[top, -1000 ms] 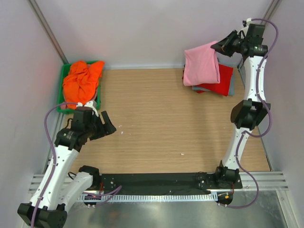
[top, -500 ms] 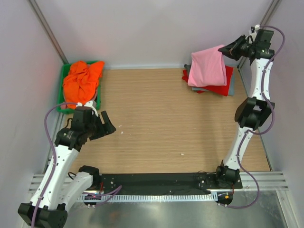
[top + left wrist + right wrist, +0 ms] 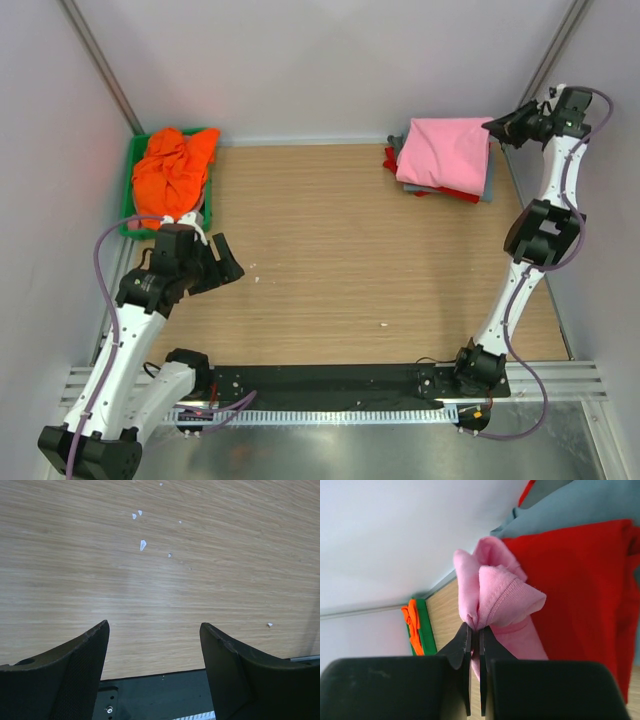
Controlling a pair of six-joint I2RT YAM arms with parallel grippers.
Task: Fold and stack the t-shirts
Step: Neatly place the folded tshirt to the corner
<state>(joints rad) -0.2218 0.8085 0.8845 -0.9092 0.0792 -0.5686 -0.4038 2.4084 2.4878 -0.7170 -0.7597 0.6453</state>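
1. From above, the orange t-shirt [image 3: 172, 172] is seen bundled in a green bin [image 3: 127, 205] at the far left corner of the table [image 3: 340, 250]. Only a sliver of shirt and bin is caught in the right wrist view, and neither is shown in the left wrist view.
2. The left gripper [image 3: 228, 264] is held over bare wood near the table's left edge, on the near side of the bin. Its jaws are spread wide, with nothing gripped or touched. This is made plain in the left wrist view, where small white specks [image 3: 143, 544] are seen scattered on the wood beyond the fingers.
3. A stack is seen at the far right corner. The pink t-shirt [image 3: 445, 152] is laid on top, the red t-shirt [image 3: 460, 193] under it and the grey t-shirt [image 3: 488, 185] lowest. The flat spread of the pink cloth over the stack is shown only from above.
4. The right gripper [image 3: 492, 126] is placed at the pink shirt's far right edge. In the right wrist view its jaws are seen pressed nearly together, with a bunched fold of pink cloth pinched between them. That pinch cannot be made out from above.
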